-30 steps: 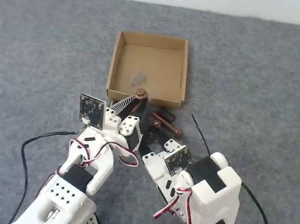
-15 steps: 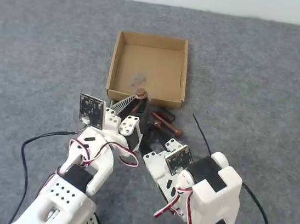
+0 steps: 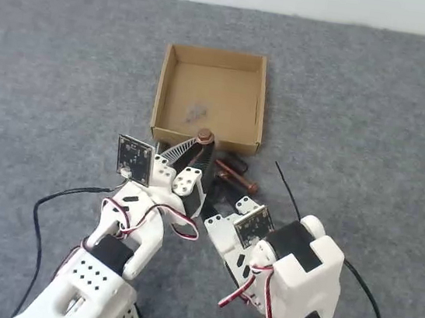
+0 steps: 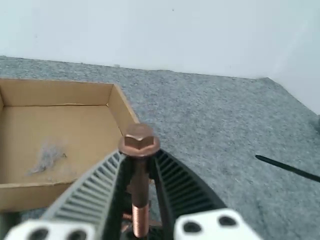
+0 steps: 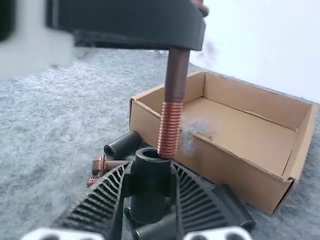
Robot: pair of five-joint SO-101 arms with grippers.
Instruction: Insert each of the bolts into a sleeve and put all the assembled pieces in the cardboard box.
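Left gripper (image 4: 138, 167) shifted right, clamping bolt (image 4: 140, 144); right gripper (image 5: 149, 176) clamps sleeve (image 5: 149, 192); loose bolts (image 3: 236, 179) beside box (image 3: 161, 89).

Bright, even, diffuse light covers the grey tabletop (image 3: 376, 110); faint, soft-edged shadows gather toward 6 o'clock in the high view.

The blurred left end effector (image 5: 170, 27) covers the upper end of the bolt (image 5: 171, 100) in the right wrist view.
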